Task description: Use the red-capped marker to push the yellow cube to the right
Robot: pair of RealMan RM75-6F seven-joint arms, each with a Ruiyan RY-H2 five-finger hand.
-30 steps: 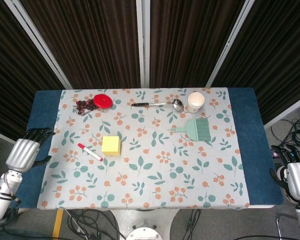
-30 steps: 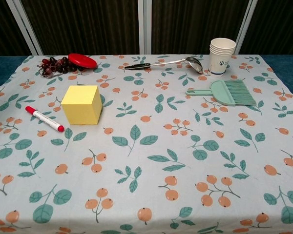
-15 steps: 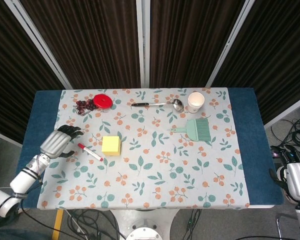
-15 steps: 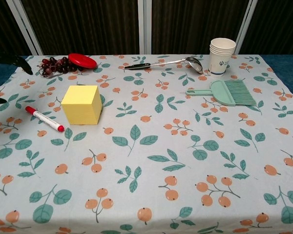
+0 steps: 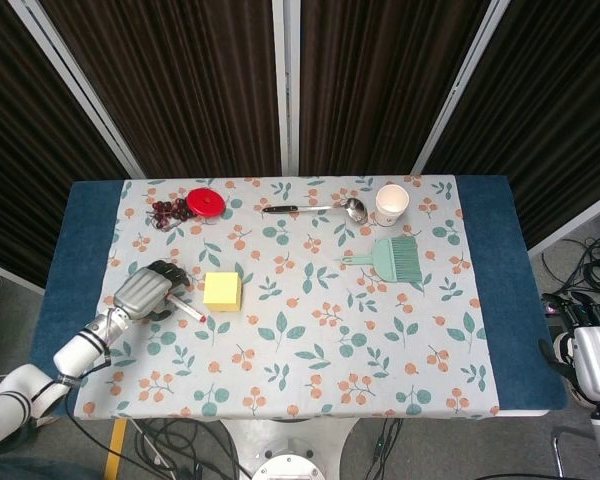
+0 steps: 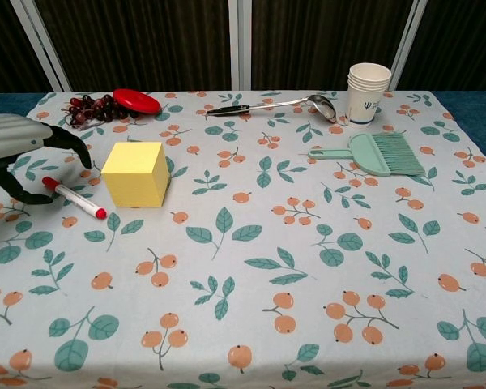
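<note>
The yellow cube (image 5: 222,290) (image 6: 135,173) stands on the floral cloth, left of centre. Just left of it lies the white red-capped marker (image 5: 188,311) (image 6: 74,198), slanting with its cap end away from the cube. My left hand (image 5: 150,290) (image 6: 20,150) hovers over that cap end, its fingers (image 6: 74,146) arched above the marker and the thumb curving below it; a gap shows and nothing is gripped. In the head view the hand hides the cap. My right hand (image 5: 592,355) hangs off the table's right edge, holding nothing.
Along the far edge lie dark cherries (image 6: 89,107), a red lid (image 6: 138,100), a metal ladle (image 6: 267,105) and stacked paper cups (image 6: 367,93). A teal hand brush (image 6: 373,154) lies right of the cube's row. Blue table surface (image 5: 500,270) flanks the cloth.
My left hand has come in from the table's left edge onto the cloth and now arches over the marker's cap end. Marker, cube and right hand have not moved.
</note>
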